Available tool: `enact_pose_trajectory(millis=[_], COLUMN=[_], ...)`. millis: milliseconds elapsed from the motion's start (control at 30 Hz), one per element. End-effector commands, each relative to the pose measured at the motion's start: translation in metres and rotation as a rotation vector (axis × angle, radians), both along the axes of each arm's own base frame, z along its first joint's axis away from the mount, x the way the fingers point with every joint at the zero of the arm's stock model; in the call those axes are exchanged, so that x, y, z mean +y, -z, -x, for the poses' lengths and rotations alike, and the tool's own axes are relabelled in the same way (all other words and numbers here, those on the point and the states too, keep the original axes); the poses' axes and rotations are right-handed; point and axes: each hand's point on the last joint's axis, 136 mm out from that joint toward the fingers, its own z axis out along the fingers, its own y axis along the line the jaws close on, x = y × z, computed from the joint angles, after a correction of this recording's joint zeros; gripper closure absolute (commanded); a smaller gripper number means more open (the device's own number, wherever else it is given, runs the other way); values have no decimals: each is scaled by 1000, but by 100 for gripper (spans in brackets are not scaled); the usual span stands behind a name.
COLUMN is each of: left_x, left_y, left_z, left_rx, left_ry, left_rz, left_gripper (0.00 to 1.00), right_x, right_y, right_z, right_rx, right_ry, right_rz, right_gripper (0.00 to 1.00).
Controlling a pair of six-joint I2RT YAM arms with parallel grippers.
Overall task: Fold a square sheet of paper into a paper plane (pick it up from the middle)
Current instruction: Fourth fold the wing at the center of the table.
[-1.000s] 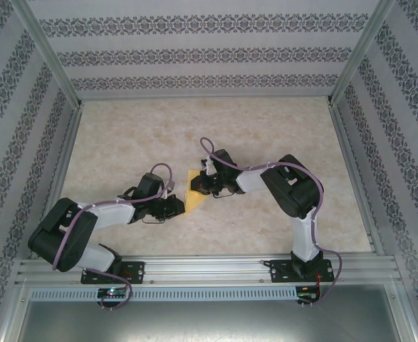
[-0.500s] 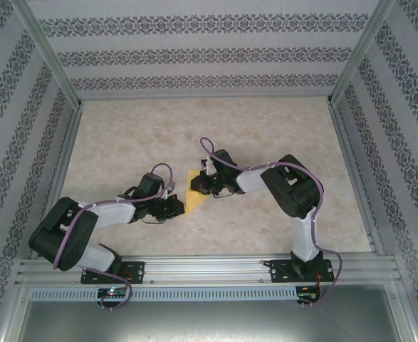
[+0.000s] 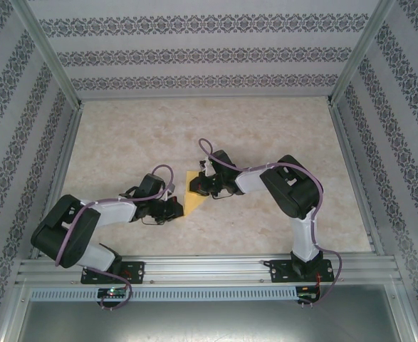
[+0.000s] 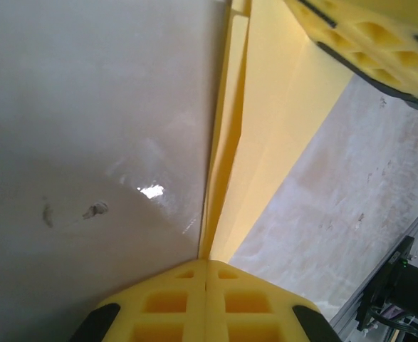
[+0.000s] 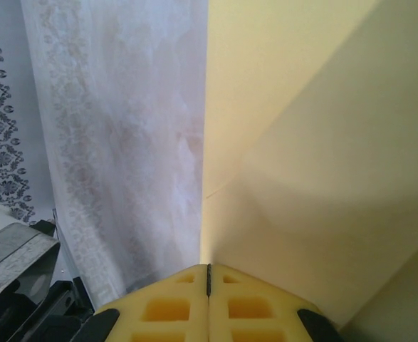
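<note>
Our left gripper (image 4: 206, 265) and right gripper (image 5: 209, 269) clamp opposite ends of the paper sheet (image 3: 194, 196), thin, limp, probably easily torn.

Pale marbled table (image 3: 123, 135) beneath the yellow-orange paper (image 3: 196, 194)

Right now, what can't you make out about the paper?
Top view: paper partly covered by left hand and right hand; creases too small.
Left wrist: its far end is cut off by the top edge.
Right wrist: runs off the right edge; outline unknown.
</note>
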Motion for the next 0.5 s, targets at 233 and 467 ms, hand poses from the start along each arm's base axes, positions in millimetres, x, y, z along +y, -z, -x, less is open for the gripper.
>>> enact_pose_trajectory(millis=[233,467], left_x=[24,26], left_y=[27,16], left_z=[42,54], left_rx=[213,221], left_ry=[20,42], left_rz=[-132,-116], left_gripper=[100,90], right_x=[-20,-22], right_y=[33,37], right_z=[8,8], right_rx=[49,52], right_ry=[38,40], right_rz=[116,130], right_gripper=[94,95])
